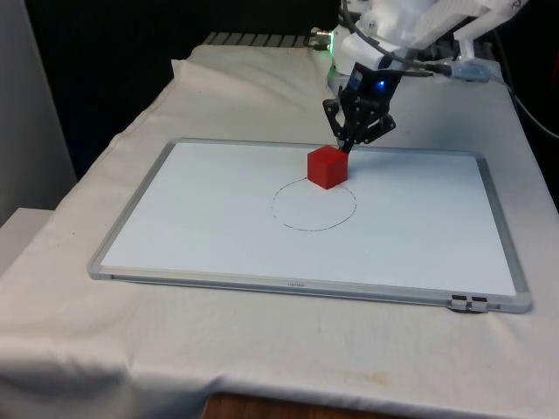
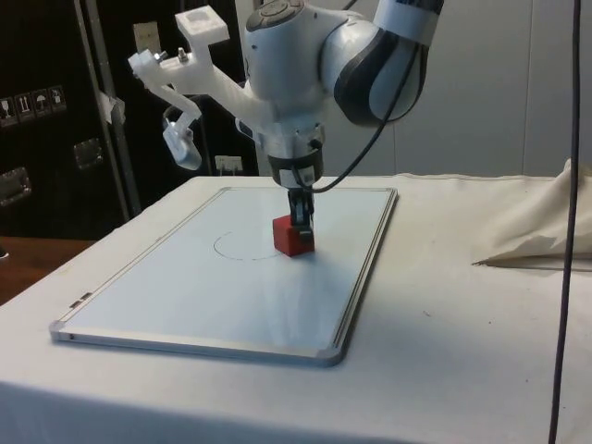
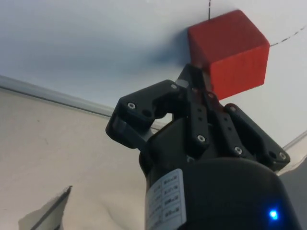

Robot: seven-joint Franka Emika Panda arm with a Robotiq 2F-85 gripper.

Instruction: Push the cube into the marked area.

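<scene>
On the whiteboard, the closed, empty gripper touches the red cube, which straddles the circle's line.

Red cube sits flat on the whiteboard — straddling the far edge of the drawn circle, partly inside, partly out — the line passes under it.

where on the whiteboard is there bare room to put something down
Bare room: between the drawn circle and the whiteboard's rim on the front view's left, right and near sides. Crowded: the circle's far edge, where the red cube sits on the line, gripper against it.
</scene>
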